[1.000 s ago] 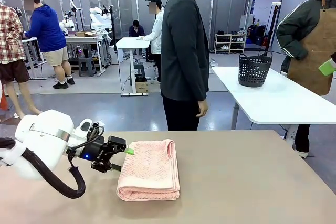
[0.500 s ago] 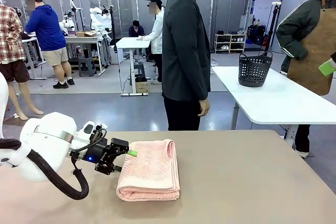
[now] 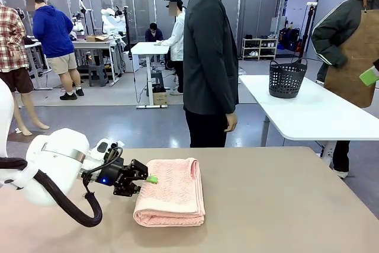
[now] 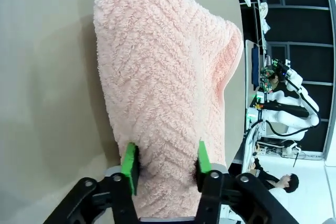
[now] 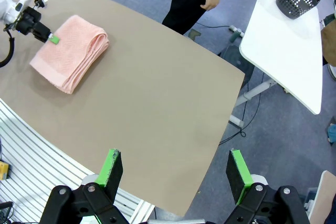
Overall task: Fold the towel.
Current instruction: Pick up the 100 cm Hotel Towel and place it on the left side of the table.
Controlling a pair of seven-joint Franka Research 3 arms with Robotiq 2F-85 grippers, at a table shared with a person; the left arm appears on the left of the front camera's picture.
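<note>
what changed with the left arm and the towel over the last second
The left tool slid a little to the right and lower, onto the near left edge of the towel, and its fingers narrowed from wide open to about half open, with the towel between them. The towel shifted slightly to the right. It stays folded on the table; the right tool stays open, high above the table.

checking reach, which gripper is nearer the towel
Left. The left gripper straddles the towel edge, pads against it; the right gripper hangs high above the table, well away.
</note>
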